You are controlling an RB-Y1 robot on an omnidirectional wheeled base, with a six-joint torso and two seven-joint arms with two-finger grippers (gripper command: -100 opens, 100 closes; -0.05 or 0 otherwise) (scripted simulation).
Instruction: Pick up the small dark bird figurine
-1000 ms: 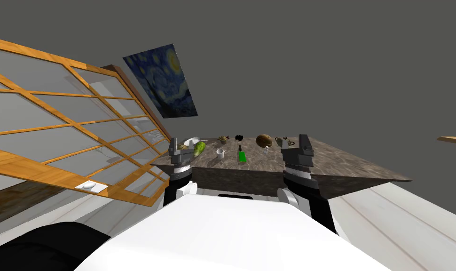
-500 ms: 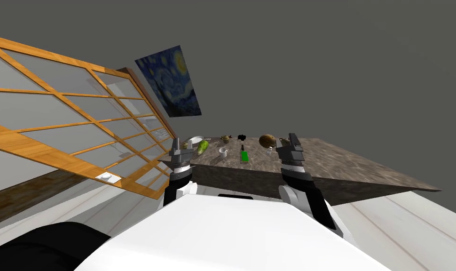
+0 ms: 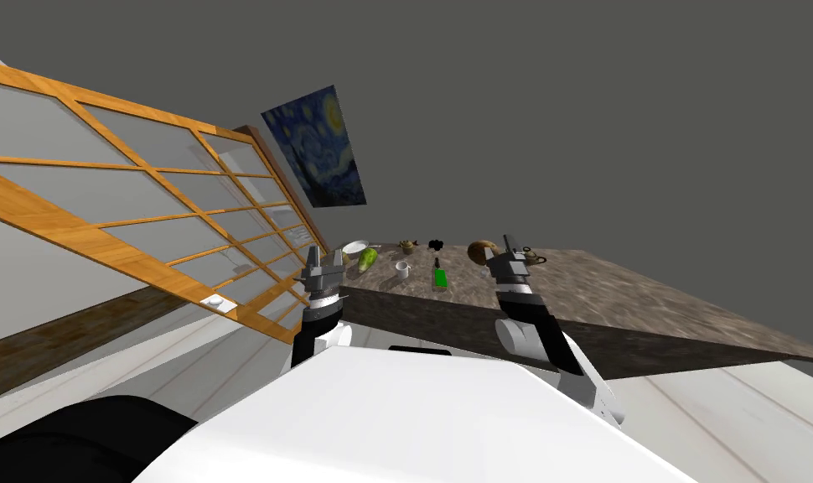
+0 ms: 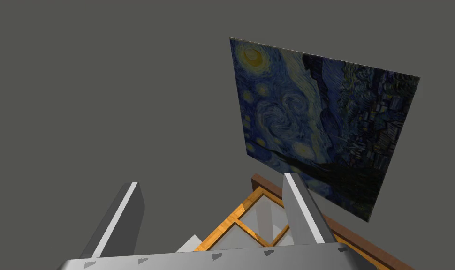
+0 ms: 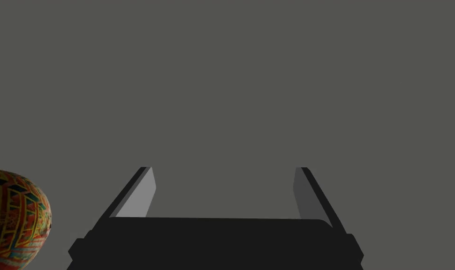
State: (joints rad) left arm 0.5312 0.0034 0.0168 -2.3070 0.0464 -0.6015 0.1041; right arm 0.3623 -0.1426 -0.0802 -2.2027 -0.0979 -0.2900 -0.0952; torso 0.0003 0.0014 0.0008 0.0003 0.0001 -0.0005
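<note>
Bird [image 3: 435, 245]: small and dark, near the table's far edge. We see it between our two grippers, nearer the right one and well apart from both.
Right gripper [image 3: 509, 248]: held over the table with its jaws wide. Its fingers [image 5: 138, 197] point at a flat grey wall.
Patterned egg [image 3: 481, 250]: stands between the bird and the right gripper. In our right wrist view it sits just outside the fingers, to one side.
Left gripper [image 3: 324, 262]: raised at the table's near left corner. Its fingers [image 4: 121, 220] are spread wide.
Table [image 3: 648, 293]: has a brown mottled top and a dark side.
Left of the bird: a small pot [image 3: 406, 246], a white bowl [image 3: 354, 248] and a green vegetable [image 3: 368, 258].
Nearer us than the bird: a white mug [image 3: 403, 269] and a flat green tool with a dark handle.
Room: the walls are grey, and a blue swirled painting [image 3: 317, 147] hangs beyond the table. A wood-framed window [image 3: 145, 226] runs along our left. The floor [image 3: 732, 419] is white.
</note>
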